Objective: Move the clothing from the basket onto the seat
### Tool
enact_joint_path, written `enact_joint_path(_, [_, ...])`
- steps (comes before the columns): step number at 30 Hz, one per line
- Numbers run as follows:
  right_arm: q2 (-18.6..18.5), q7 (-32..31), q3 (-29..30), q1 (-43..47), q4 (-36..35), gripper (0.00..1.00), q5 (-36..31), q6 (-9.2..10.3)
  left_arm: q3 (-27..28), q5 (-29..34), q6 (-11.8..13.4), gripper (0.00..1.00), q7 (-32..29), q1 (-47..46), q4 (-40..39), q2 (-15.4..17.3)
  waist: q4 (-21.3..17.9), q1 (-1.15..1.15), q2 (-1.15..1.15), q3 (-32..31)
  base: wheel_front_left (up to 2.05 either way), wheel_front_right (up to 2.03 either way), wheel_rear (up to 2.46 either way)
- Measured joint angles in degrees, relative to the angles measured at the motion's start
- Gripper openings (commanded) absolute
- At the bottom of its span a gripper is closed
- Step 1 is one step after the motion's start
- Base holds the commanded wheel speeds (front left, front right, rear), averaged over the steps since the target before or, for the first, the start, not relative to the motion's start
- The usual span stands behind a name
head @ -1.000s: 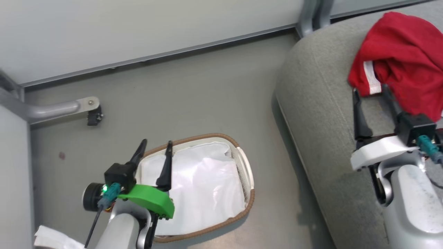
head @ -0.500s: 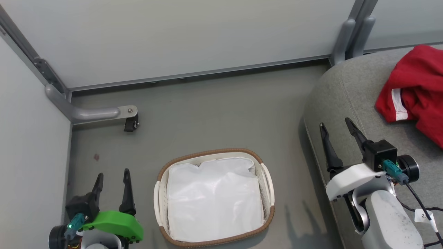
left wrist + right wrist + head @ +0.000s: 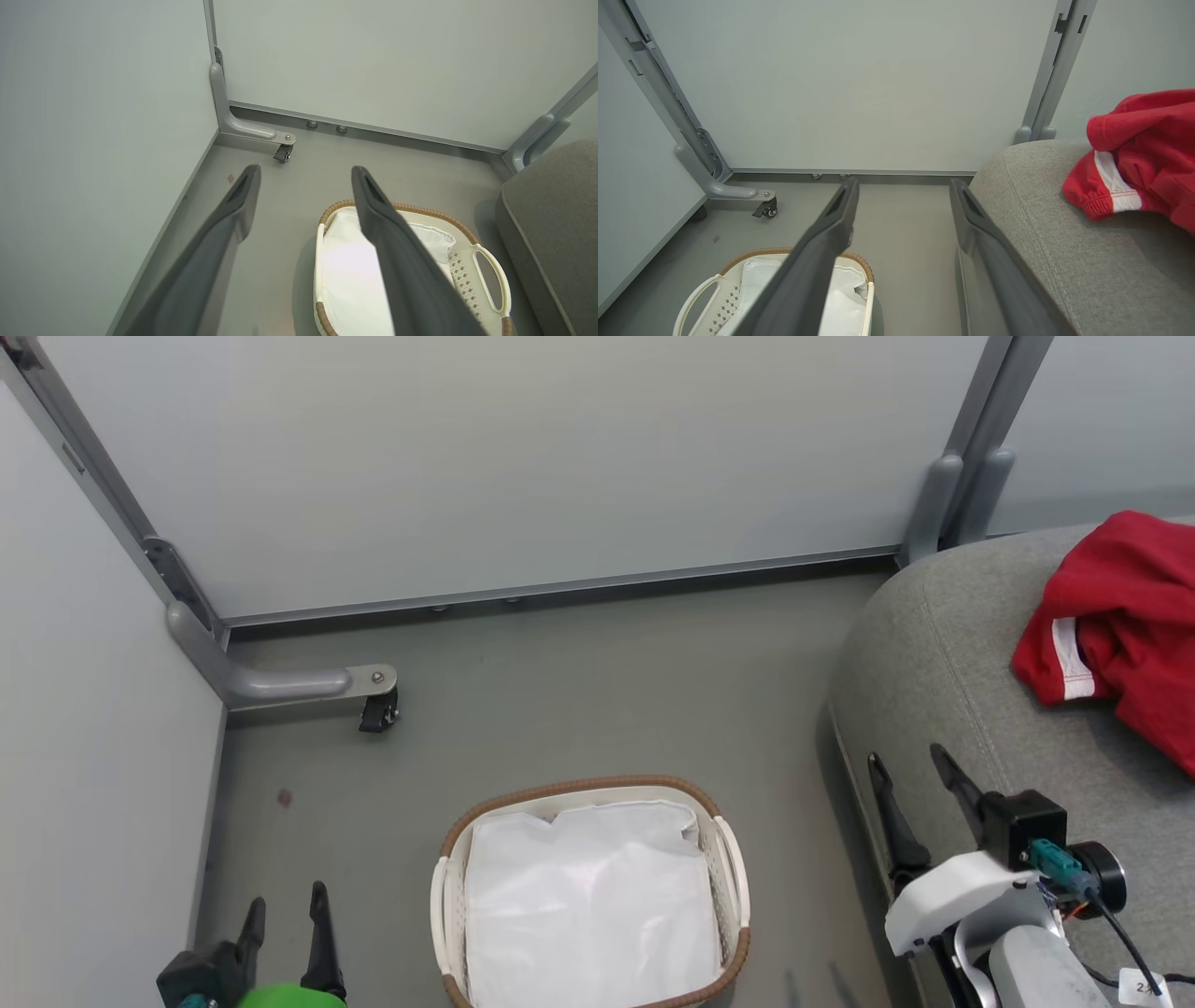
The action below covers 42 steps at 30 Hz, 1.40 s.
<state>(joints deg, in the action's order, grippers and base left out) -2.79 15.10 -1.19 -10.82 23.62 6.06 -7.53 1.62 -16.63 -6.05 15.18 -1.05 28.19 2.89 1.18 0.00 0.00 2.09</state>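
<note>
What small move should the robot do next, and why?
Probably just settle both arms at rest, since the task looks done: the red clothing lies on the grey seat, the basket shows just its white liner, and the left tool and right tool stand open and empty.

The left end effector (image 3: 286,905) sits low at the lower left, fingers spread wide, empty. The right end effector (image 3: 906,761) stands higher at the lower right (white wrist shell (image 3: 943,896) beneath), fingers likewise apart, holding nothing.
</note>
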Motion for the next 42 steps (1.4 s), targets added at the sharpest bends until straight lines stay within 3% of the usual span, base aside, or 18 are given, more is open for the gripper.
enact_joint_path(6, [0.51, -0.59, 0.11, 2.11, 2.78, 0.00, 0.51, 0.00, 0.08, -0.71, 0.00, 0.00, -0.54, 0.46, 2.43, -0.49, 0.00, 0.00, 0.00, -0.07, 0.00, 0.00, 0.00])
enact_joint_path(42, [0.47, -9.37, 3.15, 3.00, -2.26, 0.00, 36.46, 0.00, 1.99, -31.97, -0.49, 0.00, -9.36, -0.84, -4.21, -0.46, -0.35, 0.00, 0.00, -0.60, 0.00, 0.00, 0.00])
